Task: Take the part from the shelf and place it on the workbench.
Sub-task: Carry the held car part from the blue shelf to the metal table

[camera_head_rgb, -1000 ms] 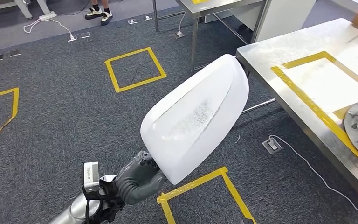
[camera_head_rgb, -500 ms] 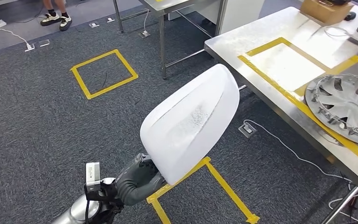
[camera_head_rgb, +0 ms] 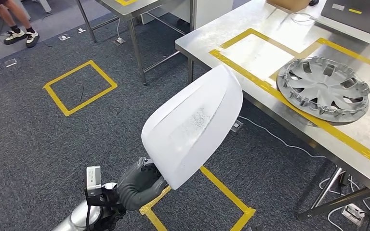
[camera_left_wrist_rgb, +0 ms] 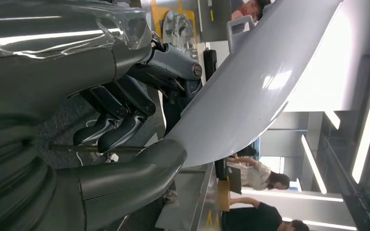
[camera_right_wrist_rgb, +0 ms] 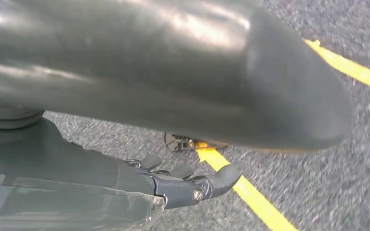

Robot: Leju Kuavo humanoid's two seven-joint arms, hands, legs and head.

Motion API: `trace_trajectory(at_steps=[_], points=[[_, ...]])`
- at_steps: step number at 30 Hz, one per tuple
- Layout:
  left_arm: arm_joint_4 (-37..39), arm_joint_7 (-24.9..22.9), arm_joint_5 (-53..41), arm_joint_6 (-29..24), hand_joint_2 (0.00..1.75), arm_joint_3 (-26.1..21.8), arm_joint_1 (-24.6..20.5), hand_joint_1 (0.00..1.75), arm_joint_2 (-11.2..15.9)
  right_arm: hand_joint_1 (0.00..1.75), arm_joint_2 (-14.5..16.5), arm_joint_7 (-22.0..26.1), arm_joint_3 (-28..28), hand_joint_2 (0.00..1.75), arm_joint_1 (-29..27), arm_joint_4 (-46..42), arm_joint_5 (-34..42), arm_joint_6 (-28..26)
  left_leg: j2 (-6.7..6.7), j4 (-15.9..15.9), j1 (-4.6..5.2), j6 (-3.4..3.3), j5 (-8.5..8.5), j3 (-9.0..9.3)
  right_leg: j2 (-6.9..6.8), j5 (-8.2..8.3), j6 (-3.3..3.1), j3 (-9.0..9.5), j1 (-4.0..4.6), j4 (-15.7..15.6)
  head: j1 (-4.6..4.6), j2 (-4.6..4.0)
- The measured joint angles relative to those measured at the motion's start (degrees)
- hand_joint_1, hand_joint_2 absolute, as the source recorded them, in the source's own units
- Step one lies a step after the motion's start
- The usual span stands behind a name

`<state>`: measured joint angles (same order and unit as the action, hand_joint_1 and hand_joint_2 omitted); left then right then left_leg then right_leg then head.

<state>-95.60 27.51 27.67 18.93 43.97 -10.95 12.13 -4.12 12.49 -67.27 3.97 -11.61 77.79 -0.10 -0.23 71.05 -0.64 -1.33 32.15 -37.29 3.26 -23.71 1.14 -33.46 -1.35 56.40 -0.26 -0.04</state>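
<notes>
- The left hand (camera_head_rgb: 142, 185) has a dark grey, ribbed, rubbery-looking cover; in the head view it sits at about 7 o'clock.
- Behind it is a black wrist section, then a silver, rounded left arm (camera_head_rgb: 79, 219).
- A small white box with a dark label (camera_head_rgb: 93, 176) is mounted on top of the wrist, with a thin black cable beside it.
- In the left wrist view, the hand's grey cover is ribbed, the thumb (camera_left_wrist_rgb: 139, 168) is thick and grey, and the darker fingers (camera_left_wrist_rgb: 120, 132) have glossy black tips and round silver screw heads.
- The right hand (camera_right_wrist_rgb: 139, 144) has a glossy grey thumb (camera_right_wrist_rgb: 183, 77), dark fingers, and one visible screw.
</notes>
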Motion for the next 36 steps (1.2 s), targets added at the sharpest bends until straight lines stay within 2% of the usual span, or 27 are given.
trace_trajectory(at_steps=[1, 3, 4, 5, 6, 7, 9, 11, 13, 14, 15, 16, 17, 18, 19, 21, 22, 24, 25, 27, 28, 29, 30, 32, 33, 34, 36], points=[[0.0, 0.0, 0.0, -0.1, 1.75, 0.0, 0.0, 1.75, 0.0, 0.0, -0.1, 0.0, 0.0, 0.0, 0.0, 0.0, 0.0, 0.0, -0.76, -4.1, -0.05, -0.25, -2.25, 2.0, 0.76, 0.06, 0.09, 0.04, 0.0, 0.0, 0.0, 0.0], [0.0, -0.1, 0.0, -0.2, 1.75, -0.1, 0.0, 1.75, 0.0, 0.0, -0.2, 0.0, 0.0, 0.0, 0.0, 0.0, 0.0, 0.0, -3.07, -10.9, -0.18, -0.64, -4.87, 5.41, 2.06, 0.34, 0.53, -0.19, 0.15, 0.2, 0.02, 0.0], [0.0, -0.1, 0.0, -0.2, 1.75, -0.1, 0.0, 1.75, 0.0, 0.0, -0.2, 0.0, 0.0, 0.0, 0.0, 0.0, 0.0, 0.0, -3.89, -12.5, -0.17, -0.73, -5.17, 6.06, 2.55, 0.54, 0.84, -0.47, 0.17, 0.2, 0.02, 0.0], [0.0, -0.1, 0.0, -0.2, 1.75, -0.2, 0.0, 1.75, 0.0, 0.0, -0.3, 0.0, 0.0, 0.0, -0.1, 0.0, 0.1, 0.0, -4.1, -12.9, -0.06, -0.79, -5.0, 6.13, 3.0, 0.8, 1.22, -0.8, 0.13, 0.2, 0.01, 0.0], [0.0, -0.1, 0.0, -0.2, 1.75, -0.2, 0.0, 1.75, -0.1, 0.0, -0.4, 0.0, 0.0, 0.0, -0.4, 0.0, 0.1, 0.0, -3.64, -13.2, 0.02, -0.97, -5.18, 6.05, 3.41, 1.03, 1.59, -1.08, 0.03, 0.1, 0.0, 0.0], [0.0, -0.1, 0.0, -0.2, 1.75, -0.3, 0.0, 1.75, -0.2, 0.0, -0.4, 0.0, 0.0, 0.0, -0.6, 0.0, 0.2, -0.1, -3.18, -13.5, 0.0, -1.24, -5.45, 6.03, 3.23, 1.08, 1.84, -1.36, -0.06, 0.1, 0.01, 0.0], [0.0, -0.1, 0.0, -0.1, 1.75, -0.4, 0.0, 1.75, -0.5, 0.0, -0.6, 0.1, 0.0, 0.0, -1.1, 0.0, 0.3, -0.2, -2.22, -14.2, -0.07, -1.97, -6.14, 5.98, 0.77, -0.39, 1.86, -2.81, 0.08, 2.5, 0.17, 0.0], [0.0, -0.1, 0.0, 0.0, 1.75, -0.4, 0.2, 1.75, -0.6, 0.0, -0.8, 0.2, 0.0, 0.0, -1.1, 0.0, 0.4, -0.2, -1.26, -14.4, 0.1, -2.43, -6.52, 5.62, -2.0, -3.92, 1.48, -6.13, 0.17, 9.7, 0.31, 0.0], [0.0, -0.1, -0.1, 0.1, 1.75, -0.4, 0.3, 1.75, -0.6, 0.0, -0.9, 0.2, 0.1, 0.0, -1.2, 0.0, 0.4, -0.2, -0.31, -14.4, 0.28, -2.55, -6.71, 5.25, -2.53, -6.46, 1.63, -8.84, 0.11, 16.6, 0.33, 0.0], [0.0, -0.1, -0.1, 0.1, 1.75, -0.4, 0.3, 1.75, -0.6, 0.0, -1.0, 0.2, 0.1, 0.0, -1.3, 0.0, 0.4, -0.2, 0.06, -14.4, 0.32, -2.52, -6.78, 5.15, -2.58, -6.52, 1.97, -8.62, 0.1, 17.1, 0.34, 0.0], [0.0, -0.1, -0.1, 0.1, 1.75, -0.4, 0.4, 1.75, -0.6, 0.0, -1.0, 0.2, 0.1, 0.0, -1.3, 0.0, 0.4, -0.2, 0.33, -14.3, 0.35, -2.47, -6.83, 5.11, -2.63, -5.74, 2.39, -7.11, 0.11, 15.0, 0.36, 0.0], [0.0, -0.1, -0.1, 0.1, 1.75, -0.4, 0.4, 1.75, -0.6, 0.0, -1.1, 0.2, 0.1, 0.0, -1.4, 0.0, 0.4, -0.2, 0.54, -14.3, 0.38, -2.4, -6.87, 5.11, -2.72, -4.45, 2.75, -4.62, 0.13, 10.9, 0.37, 0.0], [0.0, -0.1, -0.1, 0.2, 1.75, -0.4, 0.4, 1.75, -0.7, 0.0, -1.3, 0.2, 0.1, 0.0, -1.4, 0.0, 0.4, -0.3, 0.7, -14.3, 0.44, -2.31, -6.89, 5.09, -2.89, -3.3, 2.81, -1.94, 0.2, 6.3, 0.4, 0.0], [0.0, -0.1, 0.0, 0.3, 1.75, -0.4, 0.4, 1.75, -0.7, 0.0, -1.4, 0.3, 0.1, 0.0, -1.4, 0.0, 0.4, -0.3, 0.79, -14.3, 0.58, -2.14, -6.93, 5.02, -3.03, -2.37, 2.59, 0.13, 0.31, 2.6, 0.4, 0.0], [0.0, -0.1, 0.1, 0.5, 1.75, -0.4, 0.4, 1.75, -0.8, 0.0, -1.5, 0.3, 0.2, 0.0, -1.4, 0.0, 0.4, -0.3, 0.86, -14.2, 0.71, -1.93, -7.0, 4.9, -3.14, -1.86, 2.23, 1.36, 0.45, 0.4, 0.44, 0.0], [0.1, 0.0, 0.3, 1.0, 1.75, -0.4, 0.4, 1.75, -1.1, 0.0, -1.7, 0.3, 0.4, 0.0, -1.7, 0.0, 0.5, -0.5, 0.88, -14.1, 0.83, -1.43, -7.18, 4.69, -3.19, -1.55, 1.55, 1.74, 0.68, -0.4, 0.45, 0.0], [0.1, 0.0, 0.4, 1.2, 1.75, -0.4, 0.4, 1.75, -1.2, 0.0, -1.8, 0.3, 0.5, 0.0, -1.8, 0.1, 0.6, -0.6, 0.87, -14.1, 0.75, -1.19, -7.1, 4.58, -3.19, -1.38, 1.26, 1.75, 0.46, -0.6, 0.48, 0.0], [0.3, 0.3, 0.6, 1.8, 1.75, -0.5, 0.4, 1.75, -1.5, 0.0, -1.9, 0.3, 0.6, 0.0, -1.9, 0.1, 0.6, -0.9, 0.65, -12.0, 0.57, -0.6, -5.51, 3.69, -3.18, -1.05, 0.55, 1.85, 0.03, -0.9, 0.43, 0.0], [0.4, 0.6, 0.8, 2.1, 1.75, -0.6, 0.4, 1.75, -1.5, 0.0, -1.9, 0.3, 0.6, 0.0, -1.9, 0.1, 0.6, -1.0, 0.52, -9.3, 0.41, -0.27, -3.82, 2.5, -3.18, -0.92, 0.21, 1.91, -0.17, -1.1, 0.4, 0.0], [0.9, 1.0, 1.1, 2.4, 1.75, -0.7, 0.6, 1.75, -1.6, 0.0, -2.1, 0.2, 0.7, 0.0, -2.0, 0.1, 0.5, -1.1, 0.36, -1.5, 0.08, 0.33, -0.08, -0.91, -3.18, -0.88, -0.08, 1.84, -0.04, -1.0, 0.39, 0.0], [1.1, 1.1, 1.2, 2.4, 1.75, -0.7, 0.7, 1.75, -1.6, 0.0, -2.1, 0.2, 0.7, 0.0, -2.1, 0.2, 0.3, -1.1, 0.34, 1.6, -0.07, 0.55, 0.9, -2.3, -3.17, -0.89, -0.09, 1.81, -0.01, -1.0, 0.41, 0.0], [1.3, 1.3, 1.3, 2.4, 1.75, -0.8, 0.9, 1.75, -1.7, 0.0, -2.2, 0.1, 0.7, 0.0, -2.1, 0.2, 0.1, -1.1, 0.34, 2.8, -0.21, 0.69, 0.81, -2.82, -3.14, -0.89, -0.09, 1.8, -0.01, -1.0, 0.41, 0.0], [1.5, 1.4, 1.4, 2.2, 1.75, -0.9, 1.0, 1.75, -1.7, 0.0, -2.2, 0.0, 0.7, 0.0, -2.2, 0.2, 0.0, -1.1, 0.34, 1.6, -0.35, 0.76, -0.37, -2.21, -3.09, -0.89, -0.08, 1.8, -0.04, -0.9, 0.4, 0.0], [1.8, 1.7, 1.6, 1.7, 1.75, -1.3, 1.1, 1.75, -1.8, 0.0, -2.2, -0.2, 0.7, 0.0, -2.2, 0.2, -0.3, -1.1, 0.28, -5.9, -0.67, 0.77, -4.11, 1.53, -2.9, -0.98, 0.08, 1.78, -0.1, -0.7, 0.39, 0.0], [2.0, 1.8, 1.7, 1.3, 1.75, -1.5, 1.2, 1.75, -2.0, 0.0, -2.2, -0.4, 0.6, 0.0, -2.2, 0.2, -0.4, -1.1, 0.19, -9.6, -0.69, 0.71, -5.32, 3.35, -2.81, -1.08, 0.26, 1.66, 0.06, -0.5, 0.39, 0.0], [2.0, 2.0, 1.7, 0.8, 1.75, -1.8, 1.2, 1.75, -2.1, 0.0, -2.3, -0.7, 0.6, 0.0, -2.1, 0.2, -0.5, -1.0, 0.1, -12.1, -0.61, 0.57, -5.87, 4.48, -2.76, -1.11, 0.54, 1.5, 0.2, -0.4, 0.4, 0.0], [2.1, 2.6, 1.7, -0.1, 1.75, -2.2, 1.3, 1.75, -2.5, 0.0, -2.4, -1.1, 0.6, 0.0, -2.1, 0.2, -0.6, -1.0, -0.02, -13.4, -0.27, -0.04, -5.72, 4.75, -2.73, -0.9, 1.36, 1.29, 0.43, -0.2, 0.43, 0.0]])
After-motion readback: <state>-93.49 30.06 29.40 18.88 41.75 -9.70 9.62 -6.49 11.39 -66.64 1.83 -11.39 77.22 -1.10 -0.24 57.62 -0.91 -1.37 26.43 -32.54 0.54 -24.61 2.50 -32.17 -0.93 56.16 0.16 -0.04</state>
